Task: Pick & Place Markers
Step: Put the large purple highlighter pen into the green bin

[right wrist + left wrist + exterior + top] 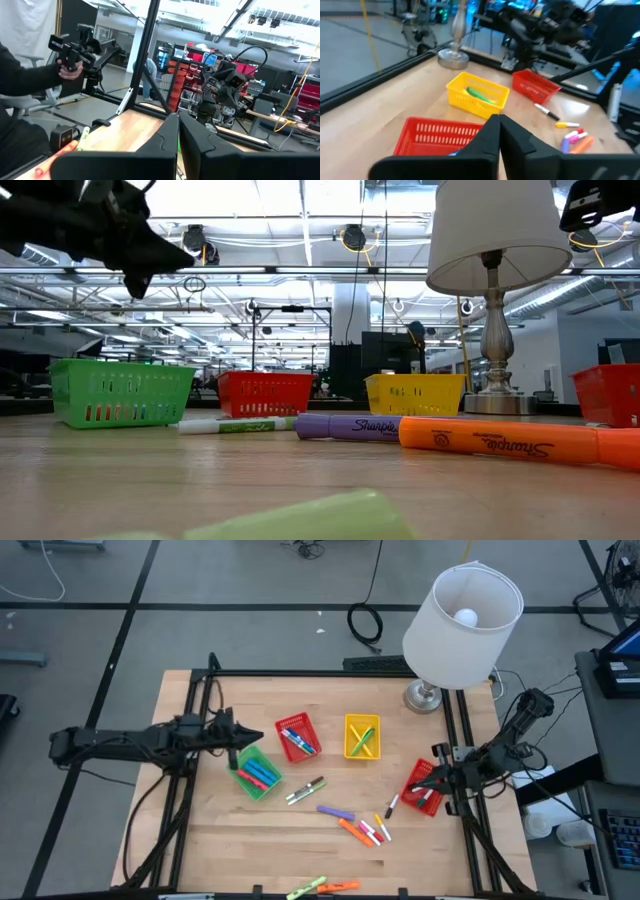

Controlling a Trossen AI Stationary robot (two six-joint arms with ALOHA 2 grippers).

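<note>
Loose markers lie near the table's middle: a green-white one [305,790], a purple one [335,811], an orange one [352,831], pink and yellow ones [375,831], and two at the near edge [322,887]. More markers lie in the green basket [258,773], the middle red basket [298,737] and the yellow basket [362,736]. My left gripper [252,736] is shut and empty; it hovers level between the green and middle red baskets, also seen in its wrist view [498,120]. My right gripper [422,780] is shut and empty above the right red basket [425,790].
A lamp with a white shade [462,625] stands on its metal base [424,696] at the far right corner. Black frame rails [460,740] run along the table's left and right sides. Beyond the table a person's hand [67,70] holds a dark device.
</note>
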